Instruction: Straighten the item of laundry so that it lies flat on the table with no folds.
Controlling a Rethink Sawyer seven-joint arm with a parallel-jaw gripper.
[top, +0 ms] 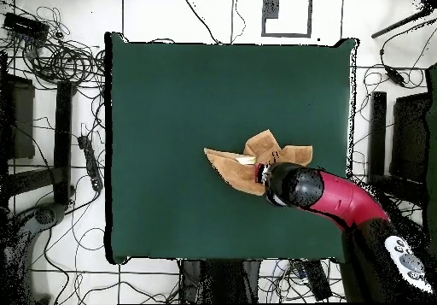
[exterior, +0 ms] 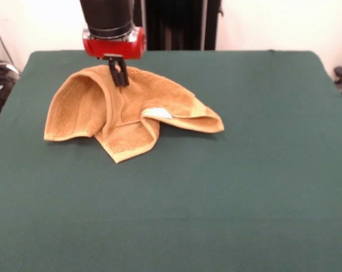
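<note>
The green desk [exterior: 171,215] is bare up close. Farther back, a bit left, the yellow towel [exterior: 125,116] sits in a bunched heap with folds. The pincer [exterior: 119,73] is at its top, though whether it has a firm hold can't be told.

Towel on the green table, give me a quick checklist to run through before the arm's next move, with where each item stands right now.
1. Towel flat, no folds: not ok, it is bunched and peaked.
2. Gripper at the towel's raised part: ok.
3. Grip on cloth secure: cannot tell.
4. White tag visible: ok.
5. Bare table around the towel for spreading: ok.
6. Towel fully on the table: ok.
</note>
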